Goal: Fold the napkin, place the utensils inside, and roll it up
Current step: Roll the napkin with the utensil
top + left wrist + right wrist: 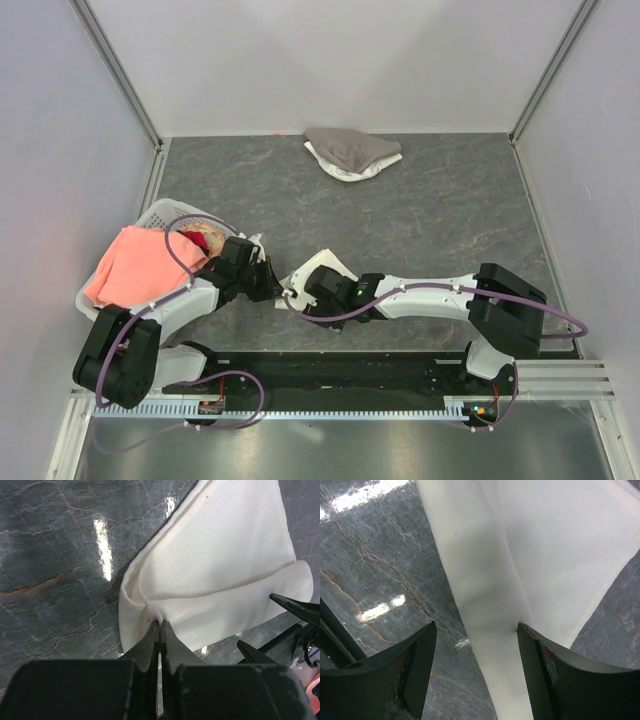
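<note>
Where gripped, bunched into a small pucker: one edge of the napkin (215, 570), cream-white, clamped between the left jaws, which are pressed tight together on the cloth. Fans out ahead of those jaws, wide and mostly flat on the bench (55, 555), with one rounded fold curling up off to their right. Runs also as a long folded strip straight through the gap of the right jaws, set well apart, one on each side of the cloth. Right-hand finger (555, 680) touching the strip's edge, left-hand finger (415, 670) over bare bench, nothing squeezed. Cannot tell whether that strip is lifted or lying flat. From the left wrist view, right fingertips (295, 607) just beside the curled fold, to the right of the left jaws. Near and behind the left jaws: white basket (160, 212) with salmon-pink cloth (130, 265) draped over it. Well ahead of both pairs of jaws, at the far side of the bench: grey-and-white cloth heap (350, 152), apart from the rest.
</note>
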`<state>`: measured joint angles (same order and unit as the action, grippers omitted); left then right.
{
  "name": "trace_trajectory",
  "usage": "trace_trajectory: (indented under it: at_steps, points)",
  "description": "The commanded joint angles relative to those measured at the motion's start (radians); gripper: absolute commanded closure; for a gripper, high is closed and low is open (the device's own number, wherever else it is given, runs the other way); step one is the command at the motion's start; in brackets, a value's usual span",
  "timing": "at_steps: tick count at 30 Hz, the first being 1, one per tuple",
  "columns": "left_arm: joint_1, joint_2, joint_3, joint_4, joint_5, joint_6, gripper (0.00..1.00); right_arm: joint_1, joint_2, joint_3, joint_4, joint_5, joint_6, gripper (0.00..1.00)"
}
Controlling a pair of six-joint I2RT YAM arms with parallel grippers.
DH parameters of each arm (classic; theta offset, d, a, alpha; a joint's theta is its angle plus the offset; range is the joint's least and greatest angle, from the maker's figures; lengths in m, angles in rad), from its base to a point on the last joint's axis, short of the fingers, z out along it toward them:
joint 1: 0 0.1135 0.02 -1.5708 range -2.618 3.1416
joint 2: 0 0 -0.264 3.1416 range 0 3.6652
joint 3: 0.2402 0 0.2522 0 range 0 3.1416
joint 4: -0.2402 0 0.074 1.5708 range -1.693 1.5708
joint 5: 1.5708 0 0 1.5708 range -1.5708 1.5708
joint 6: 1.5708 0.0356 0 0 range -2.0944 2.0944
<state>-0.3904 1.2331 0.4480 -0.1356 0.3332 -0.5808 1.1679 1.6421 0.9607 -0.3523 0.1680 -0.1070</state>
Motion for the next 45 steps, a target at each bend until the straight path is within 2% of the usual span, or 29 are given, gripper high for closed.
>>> trace_trajectory:
  at_steps: [1,11,15,22,24,25,27,28,31,34,45]
  points:
    - [-0.004,0.023,0.023,-0.041,-0.025,0.024,0.98,0.006,0.013,0.061,0.052,0.021,-0.046,0.27]
    - [-0.004,0.039,0.034,-0.042,-0.02,0.03,0.98,0.006,0.065,0.076,0.055,-0.001,-0.076,0.32]
    - [-0.004,0.04,0.037,-0.044,-0.019,0.032,0.98,0.004,0.09,0.07,0.055,-0.013,-0.066,0.43]
    - [-0.004,0.008,0.047,-0.039,-0.01,0.039,0.98,-0.014,0.148,0.073,0.029,-0.041,-0.04,0.53]
    - [-0.004,-0.01,0.054,-0.044,-0.028,0.048,0.91,-0.027,0.172,0.084,0.013,-0.077,-0.025,0.54]
    - [-0.002,-0.027,0.061,-0.047,-0.034,0.049,0.82,-0.033,0.18,0.085,-0.002,-0.09,-0.02,0.55]
    - [-0.004,-0.049,0.072,-0.058,-0.054,0.055,0.73,-0.046,0.205,0.096,-0.022,-0.13,-0.007,0.58]
    - [-0.004,-0.07,0.072,-0.068,-0.062,0.056,0.62,-0.057,0.209,0.099,-0.04,-0.146,-0.002,0.6]
    - [-0.004,-0.104,0.058,-0.093,-0.103,0.041,0.46,-0.091,0.225,0.108,-0.068,-0.244,0.023,0.65]
    - [-0.004,-0.144,0.04,-0.101,-0.114,0.022,0.39,-0.138,0.245,0.13,-0.105,-0.343,0.046,0.68]
    - [-0.014,-0.236,0.003,-0.116,-0.137,0.002,0.35,-0.316,0.327,0.211,-0.203,-0.748,0.089,0.69]
